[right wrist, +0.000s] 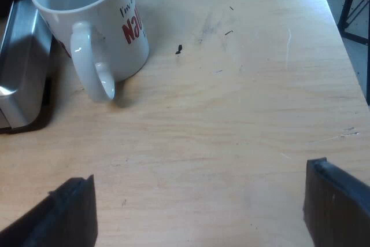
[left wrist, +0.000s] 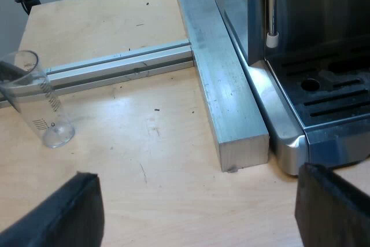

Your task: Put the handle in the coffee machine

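Espresso machine [left wrist: 324, 102] stands on the wooden table [left wrist: 115, 15]. Brushed steel base with glare on the corner, dark slotted drip tray with a round hole, and a steam wand [left wrist: 272, 39] with a white tip hanging over the tray. Its steel edge [right wrist: 20, 67] also sits just beside the mug [right wrist: 92, 21], which is white with red lettering and upright, handle turned toward me. Where the holder with the dark handle lies can't be told, and neither pincer has it. Left gripper [left wrist: 196, 218] is spread wide and empty, low over bare table near the end of a thick metal bar [left wrist: 222, 79] that runs along the machine's base. Right gripper [right wrist: 199, 212] is also spread wide and empty, over bare wood [right wrist: 231, 114], apart from the mug. Judged risks: the task stalls until the holder is found and picked up. A low reach by the left arm could hit the bar or snag the wand. The measuring glass [left wrist: 34, 99] is light and clear, so a sweep would easily tip it. The mug so close to the machine could get knocked by the right arm.
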`<state>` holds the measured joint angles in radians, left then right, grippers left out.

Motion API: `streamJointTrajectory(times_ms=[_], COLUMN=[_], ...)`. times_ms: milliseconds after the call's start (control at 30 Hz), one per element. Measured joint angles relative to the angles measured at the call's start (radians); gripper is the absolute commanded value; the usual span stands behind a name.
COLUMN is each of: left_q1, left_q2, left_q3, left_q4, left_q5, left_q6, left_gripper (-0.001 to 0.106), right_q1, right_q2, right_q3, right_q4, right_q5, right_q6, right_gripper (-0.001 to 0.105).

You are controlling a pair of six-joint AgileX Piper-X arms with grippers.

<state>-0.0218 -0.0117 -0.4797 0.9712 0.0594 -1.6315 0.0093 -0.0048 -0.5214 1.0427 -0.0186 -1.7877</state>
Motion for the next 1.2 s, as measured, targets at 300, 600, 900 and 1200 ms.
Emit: streamJointTrajectory(times_ms=[300, 600, 900, 1200], left_q1=[0.0, 0.0, -0.026, -0.082], left_q2=[0.0, 0.0, 0.0, 0.041], left_q3=[0.0, -0.016, -0.09, -0.137], left_q4=[0.0, 0.015, 0.017, 0.014], left_q5=[0.0, 0.011, 0.154, 0.301], left_q6=[0.004, 0.084, 0.087, 0.088], left_gripper=[0.07, 0.07, 0.07, 0.07], right_q1=[0.0, 0.0, 0.0, 0.0], right_q2=[0.0, 0.0, 0.076, 0.275], right_q3=[0.0, -0.014, -0.156, -0.286], right_q4=[0.0, -0.006, 0.114, 0.274], right_q5=[0.0, -0.016, -0.027, -0.064], right_q6=[0.039, 0.039, 0.022, -0.094], right_gripper=[0.074, 0.074, 0.074, 0.074])
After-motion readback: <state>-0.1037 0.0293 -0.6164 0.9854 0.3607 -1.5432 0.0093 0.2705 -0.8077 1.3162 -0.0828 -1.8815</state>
